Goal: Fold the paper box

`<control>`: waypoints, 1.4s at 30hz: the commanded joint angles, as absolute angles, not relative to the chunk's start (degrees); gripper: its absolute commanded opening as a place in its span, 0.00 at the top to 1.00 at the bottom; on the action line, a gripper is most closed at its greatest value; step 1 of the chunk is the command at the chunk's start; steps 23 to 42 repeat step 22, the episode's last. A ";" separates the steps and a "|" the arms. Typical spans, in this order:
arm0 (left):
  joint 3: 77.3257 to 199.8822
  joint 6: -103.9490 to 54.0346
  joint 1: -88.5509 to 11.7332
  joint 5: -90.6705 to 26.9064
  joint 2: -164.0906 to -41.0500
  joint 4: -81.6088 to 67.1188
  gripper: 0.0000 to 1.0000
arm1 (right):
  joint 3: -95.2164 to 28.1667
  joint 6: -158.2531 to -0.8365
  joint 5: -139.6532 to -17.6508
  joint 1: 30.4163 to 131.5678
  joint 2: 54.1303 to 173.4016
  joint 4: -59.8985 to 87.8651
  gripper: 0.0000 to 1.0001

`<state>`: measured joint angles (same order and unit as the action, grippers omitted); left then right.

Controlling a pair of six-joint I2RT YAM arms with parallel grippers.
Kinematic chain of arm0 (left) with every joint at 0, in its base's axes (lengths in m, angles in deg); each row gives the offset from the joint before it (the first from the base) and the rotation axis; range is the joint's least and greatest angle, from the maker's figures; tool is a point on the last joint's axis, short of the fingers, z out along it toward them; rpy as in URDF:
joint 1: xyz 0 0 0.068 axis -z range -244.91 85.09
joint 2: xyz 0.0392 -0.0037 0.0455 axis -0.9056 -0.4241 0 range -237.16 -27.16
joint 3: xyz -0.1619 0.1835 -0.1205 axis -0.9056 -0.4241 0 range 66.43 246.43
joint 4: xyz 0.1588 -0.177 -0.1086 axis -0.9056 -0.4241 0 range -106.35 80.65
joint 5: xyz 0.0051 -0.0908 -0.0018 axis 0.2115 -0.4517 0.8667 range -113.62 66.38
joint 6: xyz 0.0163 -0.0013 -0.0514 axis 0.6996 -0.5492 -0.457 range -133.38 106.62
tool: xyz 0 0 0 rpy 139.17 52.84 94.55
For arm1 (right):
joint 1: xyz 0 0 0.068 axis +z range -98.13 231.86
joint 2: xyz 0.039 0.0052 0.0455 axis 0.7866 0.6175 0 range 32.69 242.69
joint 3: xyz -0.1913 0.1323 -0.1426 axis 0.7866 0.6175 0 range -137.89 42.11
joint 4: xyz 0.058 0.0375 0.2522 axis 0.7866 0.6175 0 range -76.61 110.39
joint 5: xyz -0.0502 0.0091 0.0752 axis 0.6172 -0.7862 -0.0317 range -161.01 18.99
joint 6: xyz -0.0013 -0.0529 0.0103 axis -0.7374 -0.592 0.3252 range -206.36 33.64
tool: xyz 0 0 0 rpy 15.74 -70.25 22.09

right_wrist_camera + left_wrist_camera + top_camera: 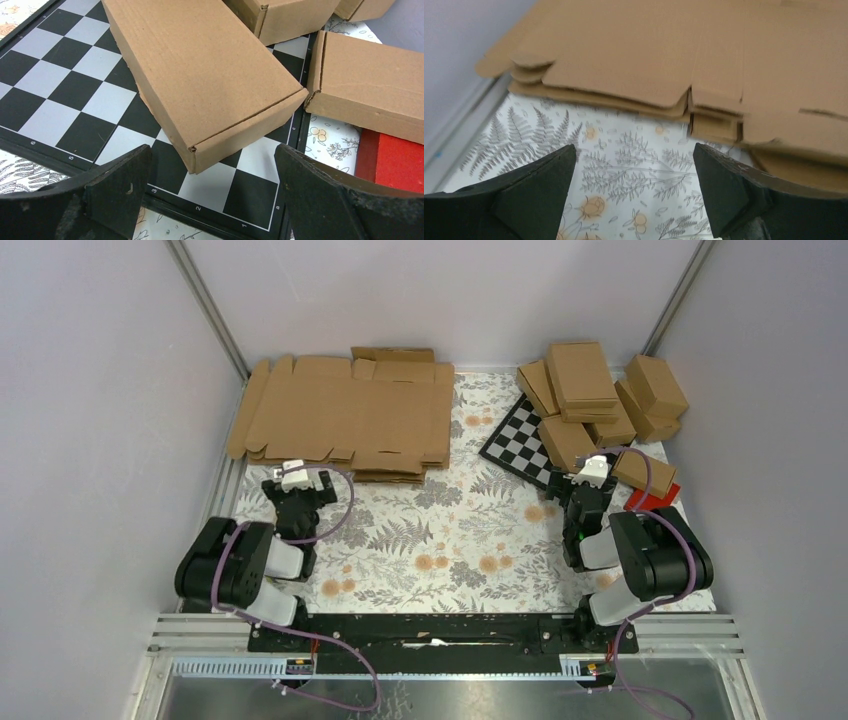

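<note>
Facing the stacked blanks (649, 50), left gripper (634, 165) spread and empty; right gripper (212, 165), likewise spread and empty, before a folded box (200, 70) lying on the chessboard (60, 90).

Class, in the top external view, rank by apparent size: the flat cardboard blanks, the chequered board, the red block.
1. flat cardboard blanks, largest by far
2. chequered board, partly under folded boxes
3. red block, smallest; partly hidden, true size unsure
</note>
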<state>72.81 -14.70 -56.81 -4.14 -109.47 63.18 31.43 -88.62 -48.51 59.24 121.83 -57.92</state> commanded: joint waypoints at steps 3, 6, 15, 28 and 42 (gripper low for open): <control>78.16 -15.44 -59.11 -12.29 -114.22 63.82 0.02 | 30.51 -87.71 -49.04 59.08 121.90 -62.18 0.00; 79.25 -15.76 -59.11 -12.69 -113.95 61.08 0.01 | 30.51 -87.73 -49.08 59.09 121.96 -62.29 0.00; 79.45 -15.84 -59.11 -12.81 -114.01 60.90 0.01 | 30.51 -87.70 -49.05 59.07 121.90 -62.25 0.00; 79.81 -15.83 -59.20 -13.16 -114.10 60.26 0.01 | 30.57 -87.68 -49.09 59.08 121.94 -62.29 0.00; 79.81 -15.83 -59.20 -13.16 -114.10 60.26 0.01 | 30.57 -87.68 -49.09 59.08 121.94 -62.29 0.00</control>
